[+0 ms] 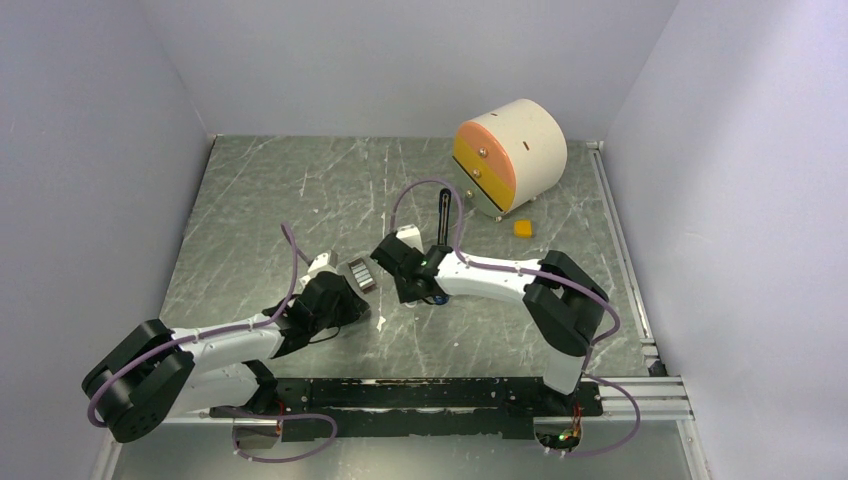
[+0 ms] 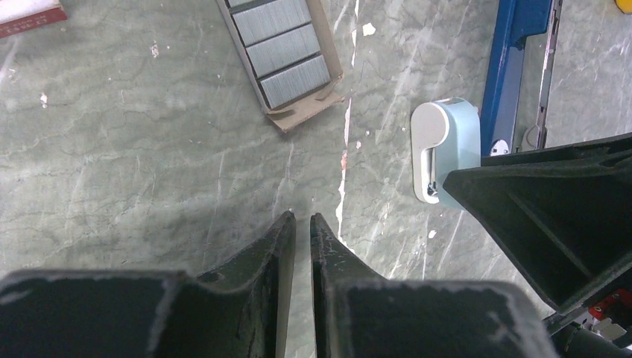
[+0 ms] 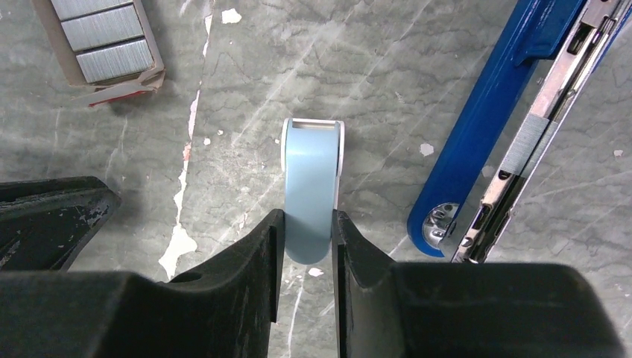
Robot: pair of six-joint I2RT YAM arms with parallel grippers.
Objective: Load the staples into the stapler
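R end effector (image 3: pixel 307 239) pinched the pale-blue piece (image 3: pixel 313 171), just beside the stapler (image 3: pixel 484 142). L end effector (image 2: pixel 302 224) was slightly open near the staples (image 2: pixel 287 52).

You look from top: cream cylindrical drum (image 1: pixel 525 145) with pink-orange-yellow striped face, lying on side at 1 o'clock of scratched grey-green table (image 1: pixel 280 190). Small yellow cube (image 1: pixel 522 228) at drum's 6 o'clock, apart. Your right wrist view: pale-blue-and-white plastic piece (image 3: pixel 313 194) centre, brown cardboard tray (image 3: pixel 52 30) at 10 o'clock. Left wrist view: red-and-white cardboard box (image 2: pixel 26 16) at 10 o'clock, cropped.
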